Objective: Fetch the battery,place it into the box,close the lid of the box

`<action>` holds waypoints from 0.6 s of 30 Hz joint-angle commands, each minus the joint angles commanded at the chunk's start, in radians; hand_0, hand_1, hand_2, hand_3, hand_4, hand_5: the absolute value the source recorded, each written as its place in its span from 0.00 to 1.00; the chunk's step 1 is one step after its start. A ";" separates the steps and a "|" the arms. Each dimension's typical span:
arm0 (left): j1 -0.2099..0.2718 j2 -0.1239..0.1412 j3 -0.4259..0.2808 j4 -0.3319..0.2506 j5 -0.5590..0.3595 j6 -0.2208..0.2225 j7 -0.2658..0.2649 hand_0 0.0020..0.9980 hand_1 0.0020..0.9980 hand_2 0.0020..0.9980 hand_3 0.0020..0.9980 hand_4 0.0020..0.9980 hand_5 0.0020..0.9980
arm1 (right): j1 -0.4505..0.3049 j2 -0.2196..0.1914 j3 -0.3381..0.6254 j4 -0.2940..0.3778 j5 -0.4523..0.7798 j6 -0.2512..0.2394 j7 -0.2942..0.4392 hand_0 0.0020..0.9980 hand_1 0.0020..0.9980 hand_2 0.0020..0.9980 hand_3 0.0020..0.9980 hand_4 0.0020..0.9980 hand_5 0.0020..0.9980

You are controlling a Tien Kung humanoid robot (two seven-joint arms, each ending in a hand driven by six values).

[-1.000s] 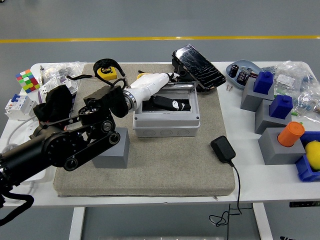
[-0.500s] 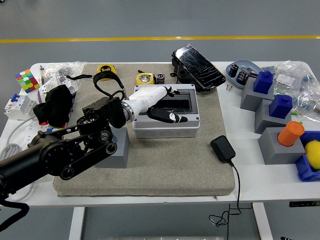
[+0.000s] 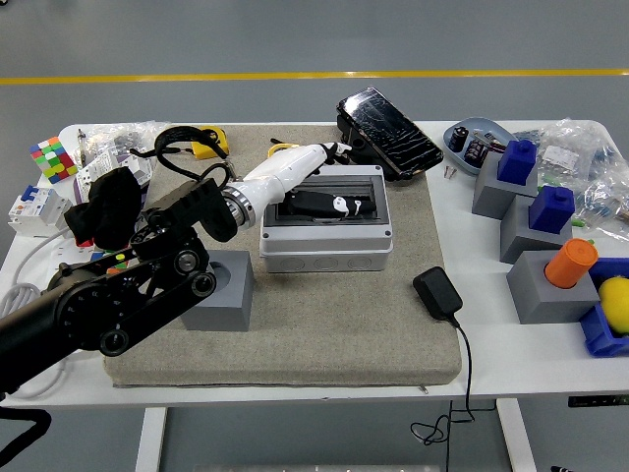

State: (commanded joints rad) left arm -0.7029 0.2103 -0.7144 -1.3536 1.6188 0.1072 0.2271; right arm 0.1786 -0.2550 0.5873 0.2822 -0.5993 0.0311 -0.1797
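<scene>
Since half a second ago, the left hand (image 3: 329, 197), white-shelled with black fingers, has slid a little toward the back of the open grey plastic junction box (image 3: 326, 236), its black fingers (image 3: 339, 206) now higher, above the dark cavity instead of draped over the front rim. Its wrist has lifted and swung toward the table's far side, uncovering less of the yellow tape measure (image 3: 205, 147) behind it.

Those fingers look loosely extended over the box, yet I cannot tell whether they hold anything; the battery cannot be made out, and may be hidden under them or already on the box floor. A small dark cylinder that showed beside the box's far edge earlier is now covered by the wrist.

If the battery is being set down, the hand should release low against the floor and withdraw straight up, so nothing snags. A separate black object stands tilted, well apart from the fingers at the box's far right corner. Reaching the box's lid next calls for a clean exit, then a push from behind the lid. No right arm is visible.
</scene>
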 joint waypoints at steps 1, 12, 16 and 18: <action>0.013 0.005 -0.024 -0.010 -0.013 0.017 -0.018 0.63 0.82 0.82 0.86 1.00 0.74 | 0.000 0.000 0.001 0.000 -0.001 0.000 0.000 0.67 0.68 0.70 0.55 0.92 0.53; 0.224 0.086 -0.336 -0.156 -0.351 0.266 -0.288 0.60 0.78 0.78 0.81 1.00 0.70 | 0.009 0.001 0.002 -0.017 0.009 -0.001 0.000 0.67 0.68 0.70 0.55 0.92 0.53; 0.305 0.099 -0.452 -0.201 -0.417 0.303 -0.335 0.53 0.75 0.74 0.78 1.00 0.66 | 0.034 0.002 -0.019 -0.026 0.024 -0.001 0.000 0.67 0.68 0.70 0.55 0.92 0.54; 0.336 0.102 -0.501 -0.211 -0.434 0.314 -0.350 0.53 0.75 0.74 0.78 1.00 0.66 | 0.047 0.000 -0.034 -0.025 0.027 0.001 0.000 0.67 0.68 0.70 0.55 0.92 0.54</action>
State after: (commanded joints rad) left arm -0.3670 0.3123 -1.2159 -1.5642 1.1848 0.4212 -0.1233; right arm 0.2254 -0.2550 0.5537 0.2576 -0.5725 0.0320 -0.1801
